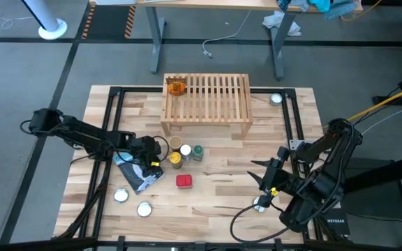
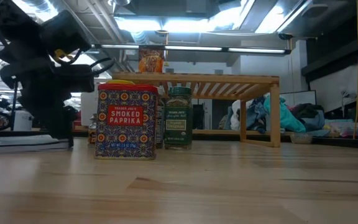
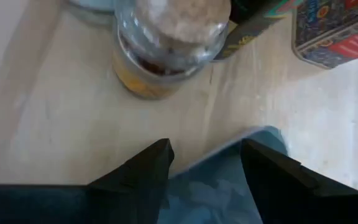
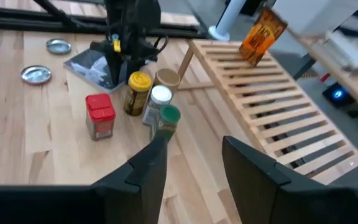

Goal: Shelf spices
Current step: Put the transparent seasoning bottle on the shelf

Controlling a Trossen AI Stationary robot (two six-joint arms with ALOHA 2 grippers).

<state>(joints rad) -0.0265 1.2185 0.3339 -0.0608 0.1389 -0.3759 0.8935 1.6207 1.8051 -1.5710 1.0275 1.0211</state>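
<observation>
The light-wood shelf [image 1: 206, 101] stands at the table's far middle, with an orange packet [image 1: 177, 88] upright on its left end. In front of it stand jars with tan [image 1: 175, 143], yellow [image 1: 175, 158], white [image 1: 185, 150] and green [image 1: 198, 151] lids. A red paprika tin [image 1: 183, 181] stands nearer. My left gripper [image 3: 207, 149] is open, slanting down just left of the yellow-lidded jar [image 3: 160, 56], over the edge of a blue-and-white pouch [image 3: 222, 186]. My right gripper [image 4: 194, 140] hangs open and empty above the table's right side [image 1: 262, 180].
The pouch [image 1: 139, 174] lies flat left of the tin. Silver discs lie at the near left [image 1: 121, 195], [image 1: 144, 208] and far right [image 1: 276, 99]. Bare wood stretches between the jars and my right arm. Black frame rails run along both table sides.
</observation>
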